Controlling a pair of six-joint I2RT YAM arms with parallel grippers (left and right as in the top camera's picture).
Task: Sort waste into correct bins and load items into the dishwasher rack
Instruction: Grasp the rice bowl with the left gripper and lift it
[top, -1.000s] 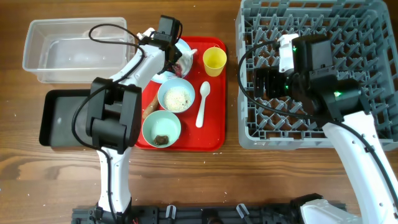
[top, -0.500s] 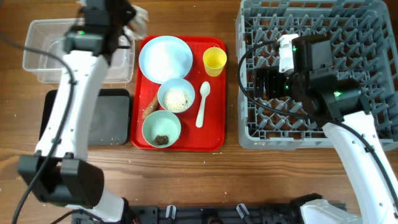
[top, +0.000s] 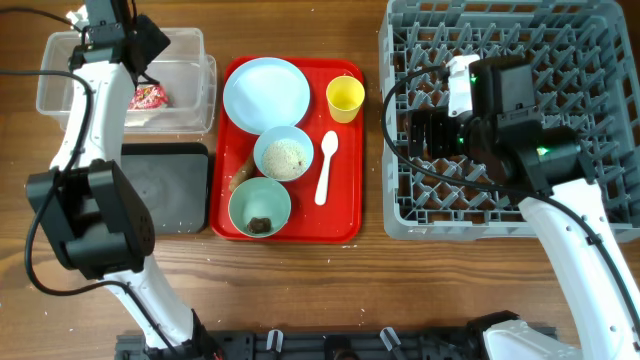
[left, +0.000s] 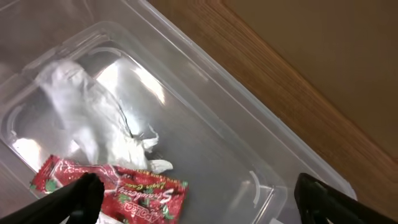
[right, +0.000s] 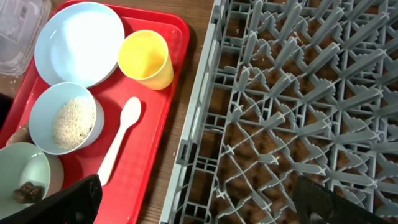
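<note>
My left gripper (top: 140, 55) hangs open over the clear bin (top: 60, 100). On the bin's floor below it lie the red snack wrapper (left: 124, 190) and the crumpled white napkin (left: 87, 118), both loose. On the red tray stand the pale blue plate (top: 266, 93), the yellow cup (top: 345, 98), the pale blue bowl (top: 284, 155) holding rice, the white spoon (top: 327, 165) and the green bowl (top: 260, 206) with a dark lump (top: 261, 224). A brown sausage scrap (top: 240, 178) lies beside the bowls. My right gripper (top: 415, 132) stands open and empty above the dishwasher rack (top: 560, 60), at its left edge.
The black tray (top: 165, 190) sits in front of the clear bin, left of the red tray (top: 345, 215). A strip of bare wood separates the red tray from the rack. The left arm's links stretch along the table's left side.
The left arm swung from the plate on the red tray over to the clear bin and opened its jaws; wrapper and napkin now lie in the bin. The right arm has not moved.
</note>
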